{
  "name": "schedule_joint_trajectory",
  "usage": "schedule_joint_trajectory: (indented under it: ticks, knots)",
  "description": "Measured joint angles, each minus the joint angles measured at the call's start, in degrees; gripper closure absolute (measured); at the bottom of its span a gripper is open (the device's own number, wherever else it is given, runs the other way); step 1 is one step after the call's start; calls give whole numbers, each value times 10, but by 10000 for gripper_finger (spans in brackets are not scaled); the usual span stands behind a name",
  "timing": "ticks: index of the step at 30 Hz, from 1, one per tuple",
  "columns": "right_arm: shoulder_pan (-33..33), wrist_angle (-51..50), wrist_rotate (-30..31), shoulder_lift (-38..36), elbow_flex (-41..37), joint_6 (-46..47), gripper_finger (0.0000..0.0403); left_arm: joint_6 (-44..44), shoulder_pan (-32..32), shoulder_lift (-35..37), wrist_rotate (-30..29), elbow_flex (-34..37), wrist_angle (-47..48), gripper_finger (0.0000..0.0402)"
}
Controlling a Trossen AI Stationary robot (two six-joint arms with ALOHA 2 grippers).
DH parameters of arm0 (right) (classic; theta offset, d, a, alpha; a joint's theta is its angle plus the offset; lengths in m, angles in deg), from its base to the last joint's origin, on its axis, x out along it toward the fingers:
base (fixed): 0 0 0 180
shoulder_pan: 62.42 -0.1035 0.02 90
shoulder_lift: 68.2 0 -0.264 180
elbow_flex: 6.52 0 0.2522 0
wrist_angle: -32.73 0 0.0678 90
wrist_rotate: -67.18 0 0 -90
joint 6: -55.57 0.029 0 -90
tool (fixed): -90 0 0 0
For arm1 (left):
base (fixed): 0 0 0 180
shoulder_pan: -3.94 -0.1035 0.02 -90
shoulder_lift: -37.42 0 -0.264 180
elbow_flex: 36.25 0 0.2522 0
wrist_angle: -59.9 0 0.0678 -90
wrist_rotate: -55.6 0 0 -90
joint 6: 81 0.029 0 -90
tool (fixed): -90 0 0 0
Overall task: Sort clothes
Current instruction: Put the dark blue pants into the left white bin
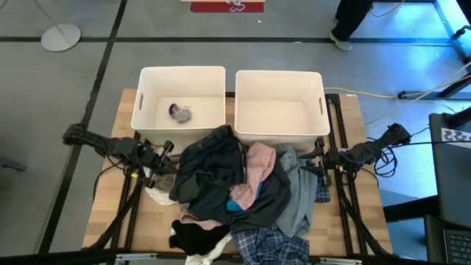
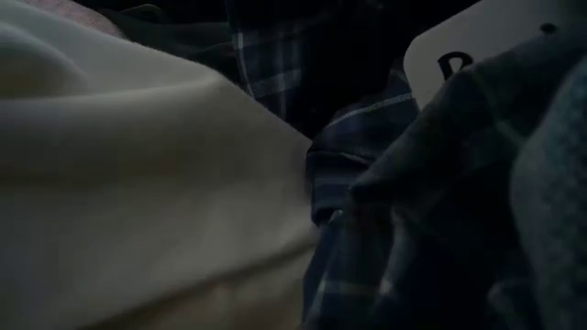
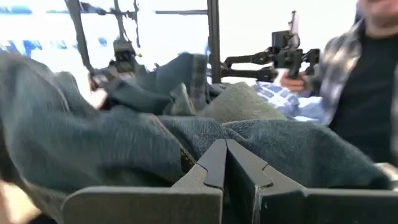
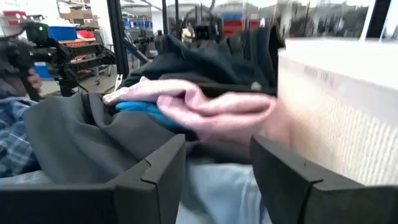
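Note:
The clothes [image 1: 235, 195] lie in one heap on the near half of the table: a dark navy piece [image 1: 210, 165] on top, then pink [image 1: 257, 165], teal [image 1: 235, 206], grey-blue [image 1: 298, 199], blue plaid [image 1: 268, 246], black [image 1: 195, 235] and white [image 1: 158, 195] ones. My left gripper [image 1: 165, 158] is shut at the heap's left edge, and its wrist view shows its fingertips [image 3: 222, 155] up against dark cloth [image 3: 124, 137]. My right gripper [image 1: 318, 163] is open at the heap's right edge, facing the pink garment [image 4: 199, 106]. Pale cloth [image 2: 138, 183] and plaid [image 2: 358, 174] fill the low view. My left gripper's shut fingertips stand level against the dark garment's left side [image 3: 186, 146]; I cannot tell whether they touch it or hold a fold. My right gripper touches nothing that I can see; light blue cloth [image 4: 217, 193] lies low between its open fingers.
Two white bins stand side by side at the far side. The left one [image 1: 182, 71] holds one small grey item [image 1: 179, 112]; the right one [image 1: 280, 73] shows beside my right gripper [image 4: 336, 106]. A person [image 3: 367, 81] stands beyond the table's far side, toward the right.

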Motion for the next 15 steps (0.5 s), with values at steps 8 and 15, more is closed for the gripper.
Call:
schedule_joint_trajectory:
  ticks: [8,15]
  knots:
    - [0,98,-5,0,0,-2,221,-29,0,0,-6,0,-114,402]
    - [0,135,-22,0,1,31,221,-58,0,0,-8,0,-224,402]
